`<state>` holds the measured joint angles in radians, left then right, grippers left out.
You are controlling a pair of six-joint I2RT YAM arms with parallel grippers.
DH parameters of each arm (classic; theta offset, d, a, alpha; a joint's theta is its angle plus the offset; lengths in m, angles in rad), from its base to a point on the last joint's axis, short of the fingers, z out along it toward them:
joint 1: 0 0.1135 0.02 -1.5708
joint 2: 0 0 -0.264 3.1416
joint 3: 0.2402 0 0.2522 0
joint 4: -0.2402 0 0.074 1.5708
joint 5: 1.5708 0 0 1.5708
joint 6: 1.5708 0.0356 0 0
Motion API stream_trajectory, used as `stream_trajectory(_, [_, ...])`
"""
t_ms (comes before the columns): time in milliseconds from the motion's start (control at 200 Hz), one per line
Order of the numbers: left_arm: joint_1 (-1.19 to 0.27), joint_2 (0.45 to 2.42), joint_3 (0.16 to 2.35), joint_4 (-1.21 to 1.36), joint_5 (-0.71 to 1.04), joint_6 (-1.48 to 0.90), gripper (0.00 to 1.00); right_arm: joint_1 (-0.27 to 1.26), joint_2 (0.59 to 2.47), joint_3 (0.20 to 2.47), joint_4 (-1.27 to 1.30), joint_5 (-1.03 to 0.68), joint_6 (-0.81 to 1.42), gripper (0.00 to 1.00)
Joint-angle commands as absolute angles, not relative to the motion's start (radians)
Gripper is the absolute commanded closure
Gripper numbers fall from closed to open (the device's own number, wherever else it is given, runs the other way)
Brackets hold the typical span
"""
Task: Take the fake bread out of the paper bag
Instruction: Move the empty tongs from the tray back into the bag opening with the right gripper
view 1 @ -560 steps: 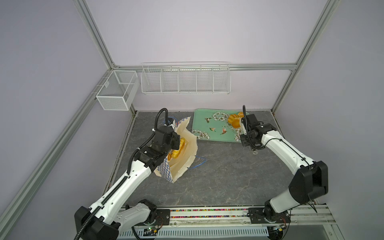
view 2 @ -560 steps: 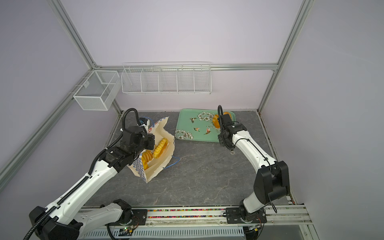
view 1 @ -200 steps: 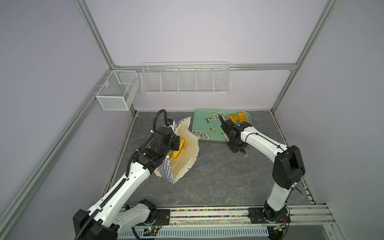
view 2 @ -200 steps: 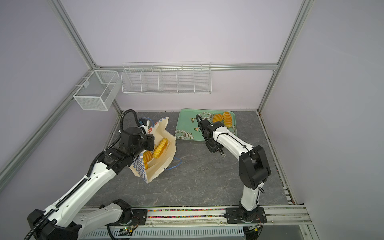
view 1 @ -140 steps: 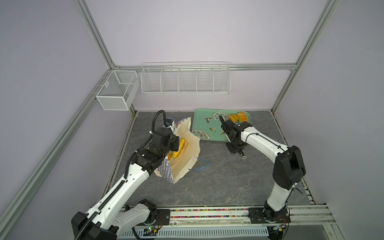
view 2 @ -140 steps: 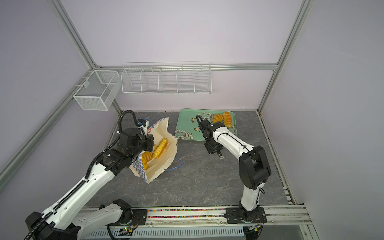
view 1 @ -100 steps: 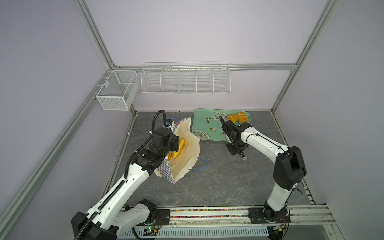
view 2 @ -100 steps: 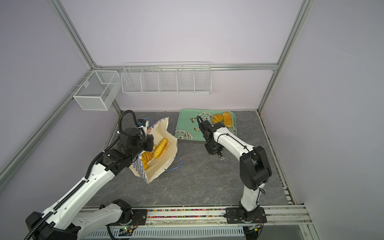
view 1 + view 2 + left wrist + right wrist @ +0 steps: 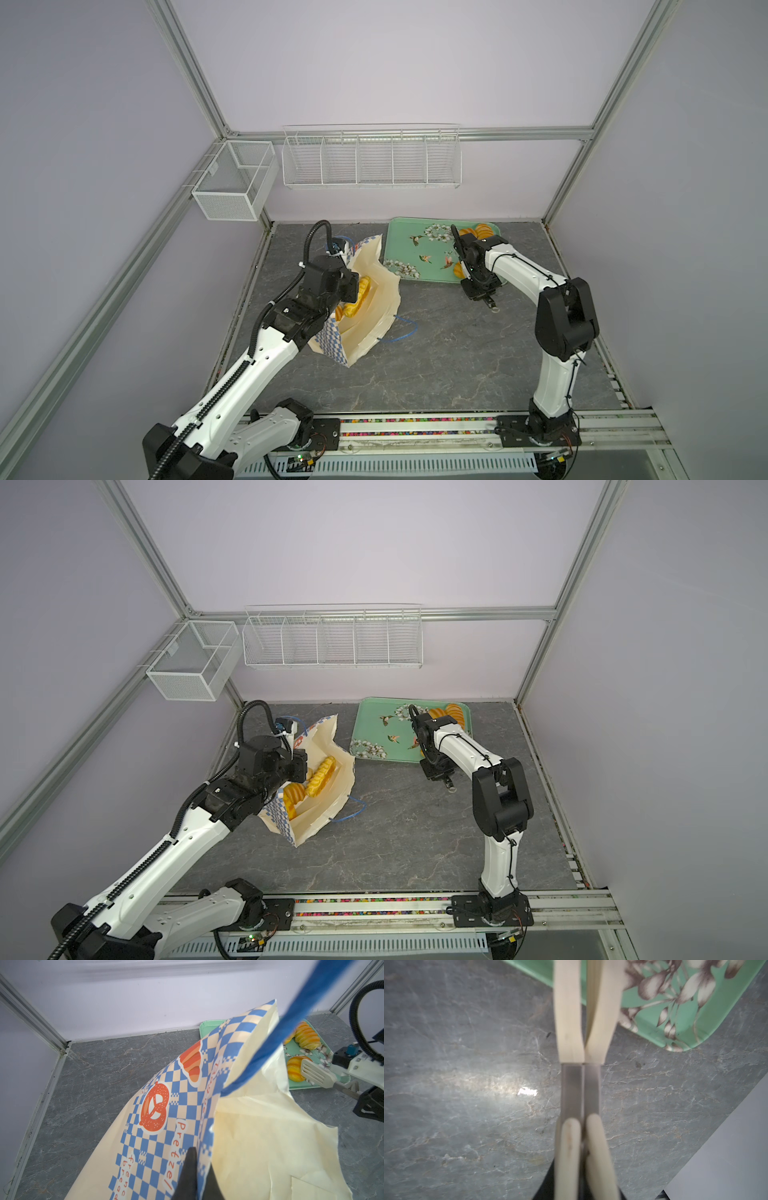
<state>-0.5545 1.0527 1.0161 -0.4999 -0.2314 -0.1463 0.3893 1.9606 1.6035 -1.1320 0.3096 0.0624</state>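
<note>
1. Surface (image 9: 415, 365): grey marbled slab that carries everything below.
2. Paper bag (image 9: 324, 812): blue-checked, at the left, tilted with its mouth open up and to the right. The left pincer (image 9: 200, 1172) is clamped on its printed wall near the rim, as it was before.
3. Green flowered tray (image 9: 374, 729): far centre-right. Three breads already lie at its right end (image 9: 307, 1036).
4. Tongs (image 9: 315, 1074): metal arms with cream slotted tips. They are gripped by the right pincer (image 9: 478, 286) and squeezed closed and empty. The tips hang over the tray's near right corner, just beside a bun.
5. Fake bread left in the bag (image 9: 320, 775): at least two pieces show. The long ribbed one runs near-left to far-right.

Key relation: the bagged bread lies well to the left of the right pincer. The left arm is nearer but is busy holding the bag, so the tongs would likely have to cross to it.

Change: the right pincer was a little higher and has come down by the tray's near edge. The tongs were partly apart a second ago and have shut.
</note>
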Motion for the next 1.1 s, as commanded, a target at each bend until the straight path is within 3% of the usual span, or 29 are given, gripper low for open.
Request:
stream_trajectory(0, [-0.548,1.062,1.01,-0.548,-0.247,-0.153,1.0,0.351,2.008,1.662,-1.12,0.338,0.037,0.93])
stream_trajectory(275, [-0.549,1.074,1.017,-0.561,-0.255,-0.152,1.0,0.322,2.066,1.78,-1.153,0.293,0.02,0.93])
stream_trajectory(765, [-0.548,1.049,1.047,-0.579,-0.297,-0.101,1.0,0.342,1.722,1.744,-1.197,0.039,0.082,0.93])
stream_trajectory(895, [-0.548,1.04,1.072,-0.586,-0.315,-0.08,1.0,0.415,1.634,1.753,-1.208,-0.009,0.115,0.92])
stream_trajectory(1095, [-0.546,1.052,1.094,-0.58,-0.4,-0.006,1.0,0.628,1.568,1.877,-1.324,0.1,0.167,0.92])
